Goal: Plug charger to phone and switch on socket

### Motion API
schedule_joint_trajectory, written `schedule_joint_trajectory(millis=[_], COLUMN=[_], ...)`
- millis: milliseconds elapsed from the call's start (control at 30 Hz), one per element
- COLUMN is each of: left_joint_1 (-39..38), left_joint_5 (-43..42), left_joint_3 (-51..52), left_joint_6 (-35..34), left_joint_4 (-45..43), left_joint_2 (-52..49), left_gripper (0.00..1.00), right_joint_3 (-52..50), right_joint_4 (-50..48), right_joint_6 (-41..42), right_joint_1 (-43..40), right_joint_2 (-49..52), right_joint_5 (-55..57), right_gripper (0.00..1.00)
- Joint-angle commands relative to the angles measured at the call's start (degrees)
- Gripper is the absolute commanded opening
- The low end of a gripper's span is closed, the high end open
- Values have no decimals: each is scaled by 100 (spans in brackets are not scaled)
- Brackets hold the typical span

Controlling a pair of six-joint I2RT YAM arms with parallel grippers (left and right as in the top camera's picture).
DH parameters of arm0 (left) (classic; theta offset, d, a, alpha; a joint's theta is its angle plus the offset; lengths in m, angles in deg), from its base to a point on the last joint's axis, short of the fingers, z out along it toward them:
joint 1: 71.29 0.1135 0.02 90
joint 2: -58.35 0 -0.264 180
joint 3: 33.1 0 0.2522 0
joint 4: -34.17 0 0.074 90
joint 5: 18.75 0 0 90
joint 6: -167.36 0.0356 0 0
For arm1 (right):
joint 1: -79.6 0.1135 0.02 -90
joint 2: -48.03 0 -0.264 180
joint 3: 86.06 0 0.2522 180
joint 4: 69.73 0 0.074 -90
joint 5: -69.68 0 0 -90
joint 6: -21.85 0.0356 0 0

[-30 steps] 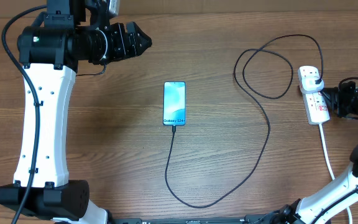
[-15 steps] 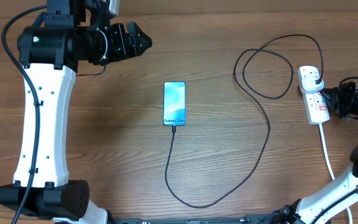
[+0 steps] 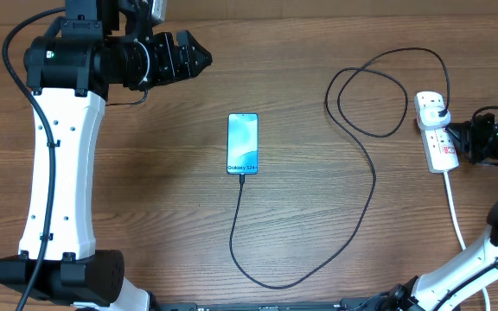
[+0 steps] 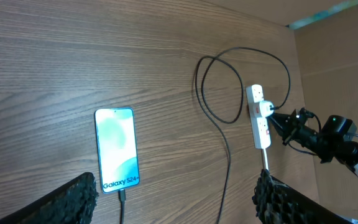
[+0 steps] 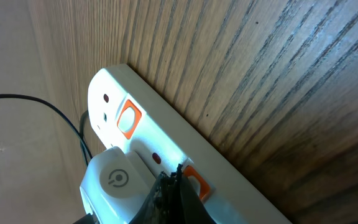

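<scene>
The phone [image 3: 242,143] lies face up mid-table, its screen lit, with the charger [image 3: 373,186] connector in its bottom edge. The thin black cable loops near the front edge, then curls back right to a plug [image 3: 439,110] seated in the socket [image 3: 440,145], a white power strip. My right gripper [image 3: 453,132] is shut, its tips [image 5: 176,172] resting at the edge of the strip's second orange-red switch [image 5: 196,180], beside the plug's white body [image 5: 114,180]. My left gripper [image 3: 199,59] hangs open at the back left, away from everything; its fingers [image 4: 73,200] frame the phone [image 4: 117,149].
The strip's thick white cord [image 3: 455,216] runs toward the front edge on the right. A cardboard wall [image 4: 340,68] stands just behind the strip. Another switch [image 5: 127,118] sits at the strip's far end. The black cable lies across the wood between phone and strip.
</scene>
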Motion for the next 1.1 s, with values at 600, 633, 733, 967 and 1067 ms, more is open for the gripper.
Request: schedule_joint_trajectory(millis=[600,633,733,967,1067], left_joint_1=[-2,-2,-2,-2,-2], left_joint_5=[-37,-42,-63,-57,-55], left_joint_3=[-2,-2,-2,-2,-2], left_joint_6=[105,105,105,105,105], left_joint_4=[4,7,13,13,11], left_joint_2=[-11,-9,-9,-11,-9], left_gripper=[85,86,86,88,89], right_joint_3=[-157,-157,-157,-76,122], right_joint_4=[485,518,531,463,588], right_joint_6=[-2,-11,-20,-24,-44], right_joint_1=[431,431,428,295,116], right_joint_2=[13,13,13,-24,-210], right_joint_5=[262,264,286,413,411], right_gripper=[4,4,4,4,4])
